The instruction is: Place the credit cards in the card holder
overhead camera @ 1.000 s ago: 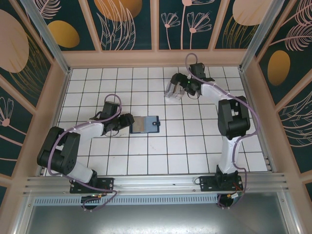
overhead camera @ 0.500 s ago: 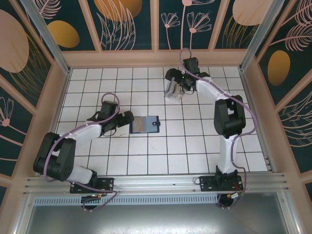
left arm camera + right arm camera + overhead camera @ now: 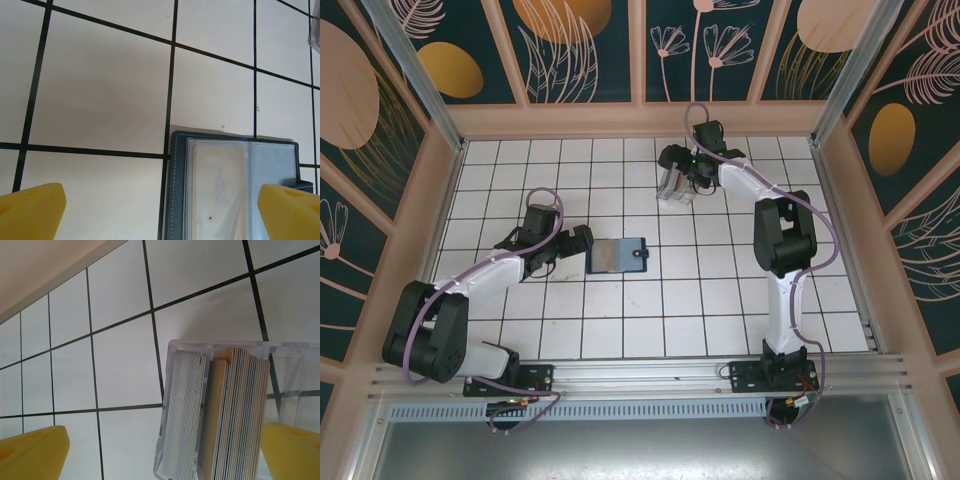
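- Picking a card: right claw [image 3: 165, 455], jaws apart, hovers over the cards [image 3: 220, 415] standing in a clear tray [image 3: 220, 344].
- Left claw [image 3: 160, 212], jaws apart, sits beside the open holder [image 3: 235, 190], mid-desk [image 3: 720, 310].
- Next, I judge: pinch one card only.

A white tiled floor with thin black grid lines [image 3: 650, 310] lies evenly lit inside a pale wooden frame [image 3: 640, 120]. Dark teal wall panels painted with orange ovals and pale leaf outlines [image 3: 570, 50] rise around it. A ribbed aluminium rail [image 3: 640, 375] edges the near side, beside a grey metal sheet [image 3: 640, 450].
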